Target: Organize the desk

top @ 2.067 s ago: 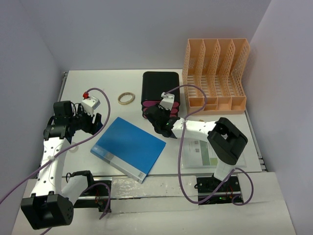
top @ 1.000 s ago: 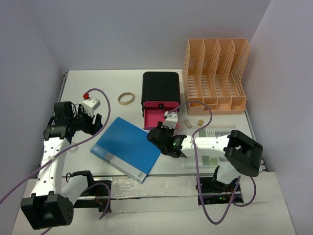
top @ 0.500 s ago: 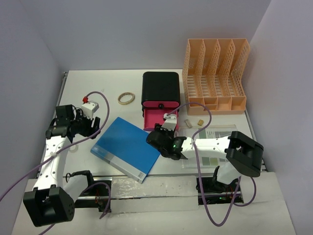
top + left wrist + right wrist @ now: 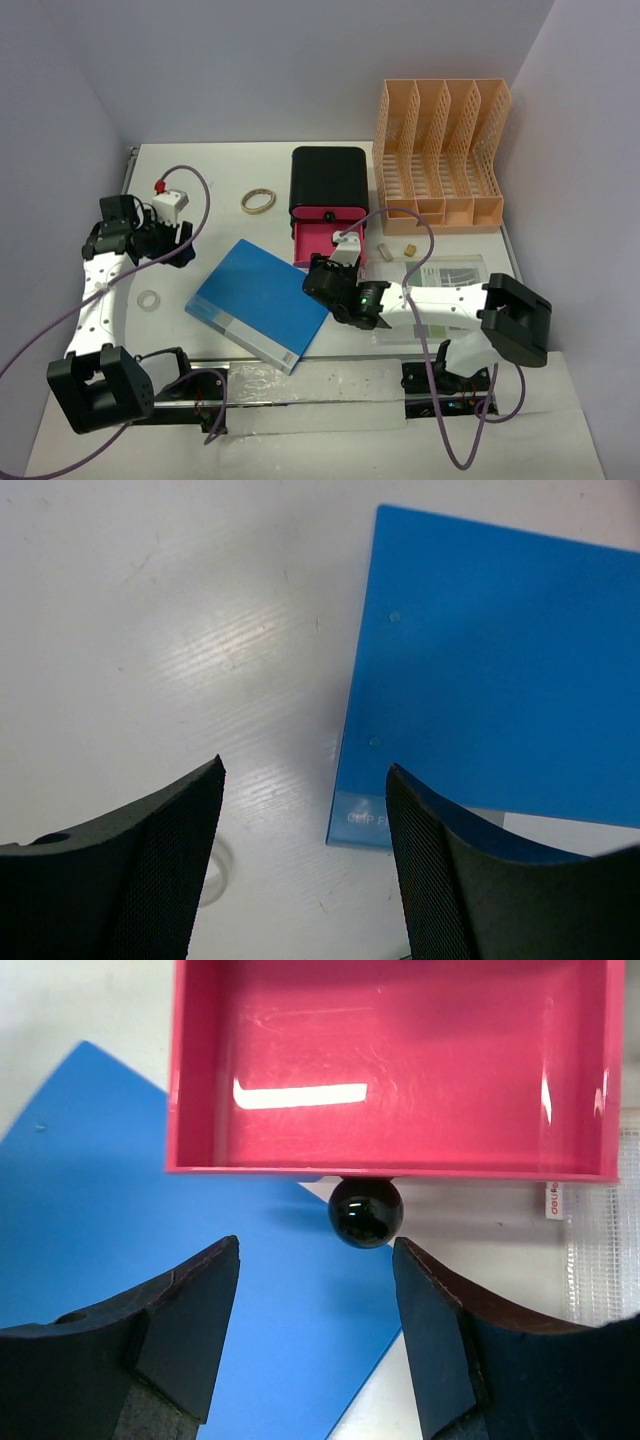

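The white desk carries a blue folder, lying at a slant near its front. A black box has its pink drawer pulled out, and the drawer looks bare inside. My right gripper is open just in front of the drawer's black knob, not touching it, half over the blue folder. Open and holding nothing, my left gripper hovers at the left, near the folder's corner. Its jaws stand wide over bare desk.
An orange file rack stands back right. A tan tape ring lies behind the folder, a clear ring near the left arm. Two small items and a plastic sleeve with paper lie right of the drawer.
The right gripper pulled the pink drawer out, then opened, let go of the knob and drew back a little. The left arm swung left and back from the folder, uncovering the clear ring.
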Available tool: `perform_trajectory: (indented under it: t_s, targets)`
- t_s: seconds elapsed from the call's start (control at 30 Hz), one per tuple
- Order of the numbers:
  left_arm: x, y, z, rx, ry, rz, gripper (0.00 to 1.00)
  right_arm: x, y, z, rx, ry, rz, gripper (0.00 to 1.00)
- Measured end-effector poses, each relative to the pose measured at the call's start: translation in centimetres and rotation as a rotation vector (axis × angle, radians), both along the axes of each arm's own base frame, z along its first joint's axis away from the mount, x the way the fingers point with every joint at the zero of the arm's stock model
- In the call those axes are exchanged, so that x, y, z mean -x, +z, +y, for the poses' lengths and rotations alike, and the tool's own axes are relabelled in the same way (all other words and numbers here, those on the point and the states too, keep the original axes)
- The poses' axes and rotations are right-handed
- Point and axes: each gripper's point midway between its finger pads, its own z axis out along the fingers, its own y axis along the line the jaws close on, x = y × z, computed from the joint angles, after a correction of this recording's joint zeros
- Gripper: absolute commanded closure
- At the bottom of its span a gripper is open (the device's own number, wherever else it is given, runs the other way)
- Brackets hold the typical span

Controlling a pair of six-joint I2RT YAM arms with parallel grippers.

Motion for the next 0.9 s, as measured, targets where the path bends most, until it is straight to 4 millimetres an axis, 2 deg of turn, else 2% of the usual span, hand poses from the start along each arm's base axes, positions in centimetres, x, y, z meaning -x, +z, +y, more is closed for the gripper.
perform_trajectory:
  t_s: [0.17,0.27,0.37,0.5,0.53,0.6,0.77,0.9]
  targets:
    - [-2.0,2.0,-0.1,0.021,-0.004,-0.034,0.28,0.9,1.5,-0.6,-0.048,0.032,-0.010,0.26]
    - [-3.3,2.0,0.1,0.039,0.006,-0.012,0.28,1.8,1.7,-1.2,-0.049,0.076,-0.001,0.26]
    - [-5.5,1.5,0.3,0.061,0.021,0.015,0.26,2.2,2.5,-1.4,-0.049,0.116,-0.004,0.26]
    - [-9.0,0.3,0.4,0.059,0.044,0.048,0.26,2.7,3.9,-1.7,-0.047,0.162,-0.019,0.26]
    - [-10.1,0.1,0.3,0.050,0.045,0.054,0.21,2.8,4.3,-1.9,-0.045,0.172,-0.026,0.26]
    - [-12.8,-0.1,0.0,0.032,0.043,0.047,0.19,2.9,5.3,-2.3,-0.049,0.188,-0.043,0.25]
    - [-19.3,-1.6,-1.5,-0.004,0.037,0.030,0.18,3.1,7.3,-3.0,-0.069,0.206,-0.086,0.25]
    - [-23.2,-3.6,-2.9,-0.034,0.046,0.025,0.18,3.0,7.5,-3.4,-0.059,0.203,-0.093,0.25]
